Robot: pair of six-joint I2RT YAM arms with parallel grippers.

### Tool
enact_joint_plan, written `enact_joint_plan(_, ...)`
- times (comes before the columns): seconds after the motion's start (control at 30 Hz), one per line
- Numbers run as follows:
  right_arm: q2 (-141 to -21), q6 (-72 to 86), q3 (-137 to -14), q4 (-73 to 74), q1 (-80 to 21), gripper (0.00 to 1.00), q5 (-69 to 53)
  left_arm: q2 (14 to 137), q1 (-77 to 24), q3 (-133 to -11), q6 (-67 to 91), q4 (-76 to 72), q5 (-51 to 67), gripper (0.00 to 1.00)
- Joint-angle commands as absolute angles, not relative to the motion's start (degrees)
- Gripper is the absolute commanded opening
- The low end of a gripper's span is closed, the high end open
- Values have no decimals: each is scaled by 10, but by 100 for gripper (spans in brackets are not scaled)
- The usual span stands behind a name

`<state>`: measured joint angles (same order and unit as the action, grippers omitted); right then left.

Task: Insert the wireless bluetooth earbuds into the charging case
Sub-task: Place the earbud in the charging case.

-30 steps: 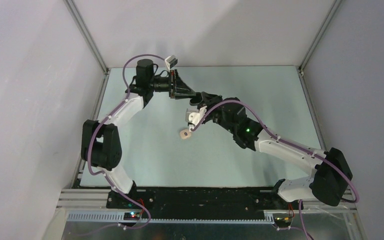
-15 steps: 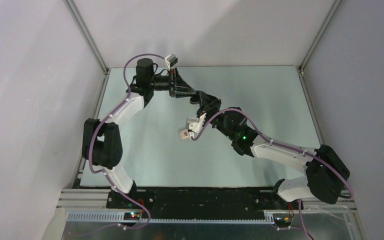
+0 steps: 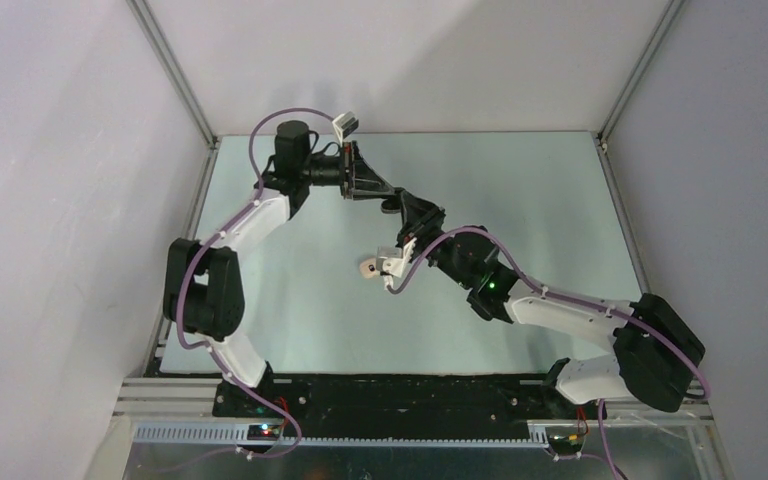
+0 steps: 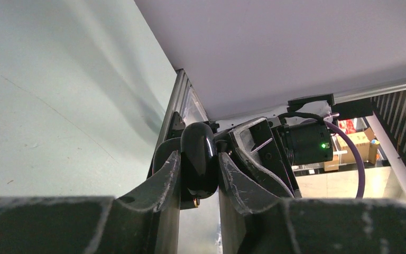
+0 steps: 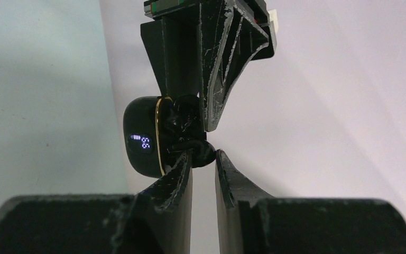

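Grip on case: left pincer point(image 4: 200, 160) clamps the glossy black case point(image 4: 196, 143) by its sides, in the air above the far middle of the table point(image 3: 520, 190); the case looks open, with lit digits on one half
Grip on earbud: right pincer point(image 5: 203, 156) is narrow, pinching one earbud point(image 5: 196, 150) at its very fingertips, right at the mouth of the case; whether it is seated I cannot tell
Second earbud: not told apart from the dark inside of the case
Slip risk: so little of the earbud is held that a small sideways push could pop it out; it would drop to the table
Alignment risk: an earbud that goes in tilted may jam on the rim instead of settling in its pocket
Twist risk: the case is smooth and rounded; a hard push may turn it in the left pincer
Contact risk: the two pincers work tip to tip; a small overshoot knocks one finger against another
Below: beige case point(image 3: 367, 268) lies near the middle of the table
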<state>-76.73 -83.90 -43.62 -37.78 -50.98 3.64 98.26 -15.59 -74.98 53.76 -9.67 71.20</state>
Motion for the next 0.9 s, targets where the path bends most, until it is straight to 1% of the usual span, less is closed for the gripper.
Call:
enact_joint_plan(0.0,-743,-851,-429,-377,-523,0,24,940,-160,-739,510,-124,713,0)
enact_joint_plan(0.23,-763,-883,-425,-452,-524,0,51,927,-162,-720,514,-124,704,0)
enact_joint_plan(0.57,-750,-885,-421,-450,-524,0,74,903,-162,-691,514,-126,652,0)
enact_joint_plan(0.87,-746,-880,-411,-429,-524,0,77,901,-162,-696,516,-137,652,0)
